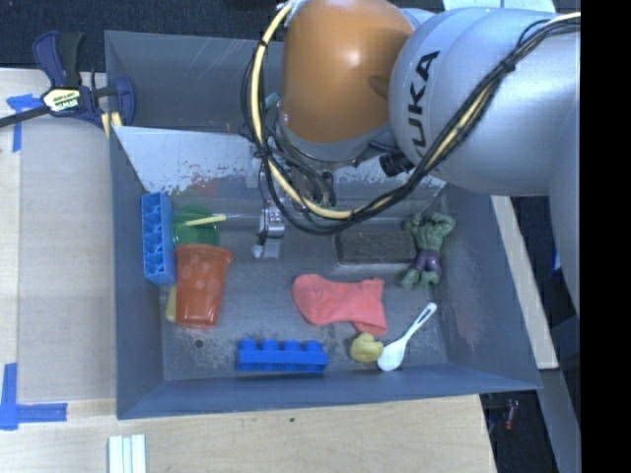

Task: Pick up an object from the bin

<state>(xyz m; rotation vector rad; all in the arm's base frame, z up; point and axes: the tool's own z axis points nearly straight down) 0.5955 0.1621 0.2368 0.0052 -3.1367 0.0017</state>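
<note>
- Hovering with the gripper above a bare patch of the grey bin, left of centre and toward the far side; nothing seen in its hold, and no telling whether spread or closed.
- Nearest to it on the left: a green item with a yellow stick across it, kind too unclear to name; just nearer than that, an orange cup lying on its side, rim toward the far side.
- Judged the likeliest pick: the orange cup. Probably light, hollow, stiff plastic with smooth walls, so apt to roll or slip under a push; best taken across the rim wall with one side inside the mouth, or else across the body at mid-length.
- No telling of any contents inside the cup; a small yellowish bit touching its near-left end.
- Standing on edge against the left wall, just beside both: a blue studded plate, leaving little room for an approach from that side.
- Elsewhere in the bin, well apart from the gripper:
  - a pink soft-looking piece near centre, likely limp and easy to pinch at a fold;
  - a blue brick along the near wall, probably rigid and light;
  - a small yellow-green lump touching a white spoon at near right;
  - a green toy figure at right, beside a dark grey pad.
</note>
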